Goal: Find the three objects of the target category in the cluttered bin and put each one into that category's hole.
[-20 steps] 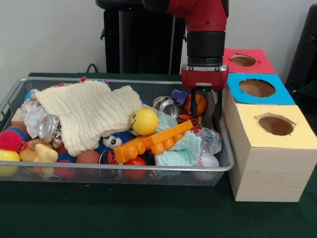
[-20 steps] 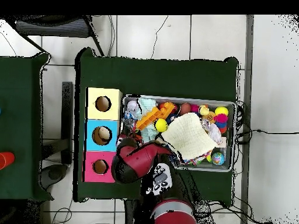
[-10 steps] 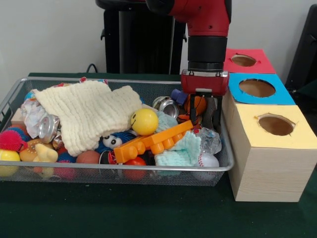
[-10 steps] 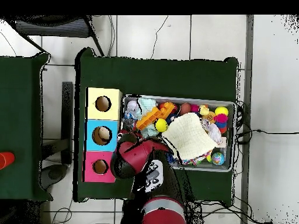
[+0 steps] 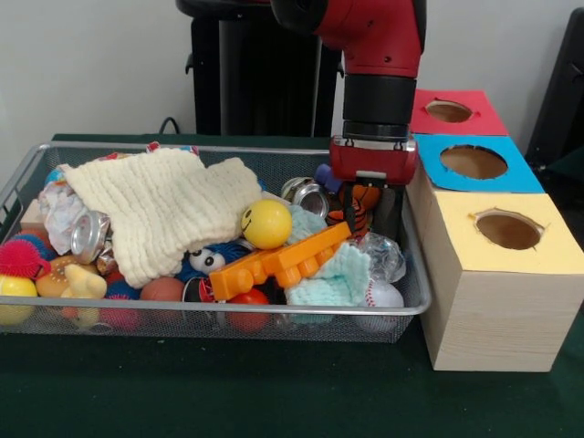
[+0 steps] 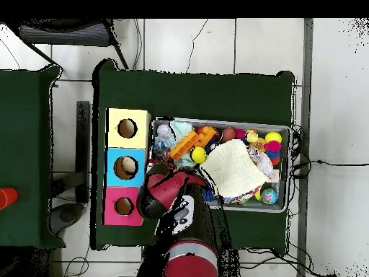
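Note:
In the front view my gripper [image 5: 370,208] hangs low over the right end of the wire bin [image 5: 228,308]. It is open, one finger on each side of a small orange basketball [image 5: 366,195]. Nearby balls are a yellow smiley ball [image 5: 266,224] and a baseball [image 5: 383,295]. Just right of the bin stand three boxes with holes: yellow [image 5: 508,230], blue [image 5: 473,161] and red [image 5: 449,111]. Seen from overhead, the red arm [image 6: 167,195] covers the gripper and the basketball. Something pale shows inside the blue box's hole [image 6: 127,166].
A cream knitted cloth [image 5: 160,210] covers much of the bin's left half. An orange toy brick [image 5: 283,260], a teal cloth [image 5: 338,278], a silver can [image 5: 307,194] and a crushed can [image 5: 88,235] crowd the bin. The yellow box's wall stands close to the gripper's side.
The gripper has come down a little over the basketball, its fingers now lower on either side of it. The arm's upper part has swung slightly in the overhead view.

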You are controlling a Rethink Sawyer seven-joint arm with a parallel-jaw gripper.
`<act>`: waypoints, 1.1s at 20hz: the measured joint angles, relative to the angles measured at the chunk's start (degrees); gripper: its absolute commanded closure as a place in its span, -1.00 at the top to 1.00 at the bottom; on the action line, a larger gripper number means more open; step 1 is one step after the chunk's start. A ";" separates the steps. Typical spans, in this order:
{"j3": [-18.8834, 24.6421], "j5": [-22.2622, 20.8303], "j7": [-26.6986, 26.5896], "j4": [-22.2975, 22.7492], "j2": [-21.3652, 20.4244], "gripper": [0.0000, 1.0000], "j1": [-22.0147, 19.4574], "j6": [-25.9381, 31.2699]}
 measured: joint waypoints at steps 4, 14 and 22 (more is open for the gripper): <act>-0.72 0.00 0.00 0.00 0.90 1.00 0.22 -1.35; -0.99 0.00 0.00 0.00 2.81 1.00 0.20 -1.66; -0.02 0.00 0.00 0.96 -0.38 1.00 -2.14 -1.47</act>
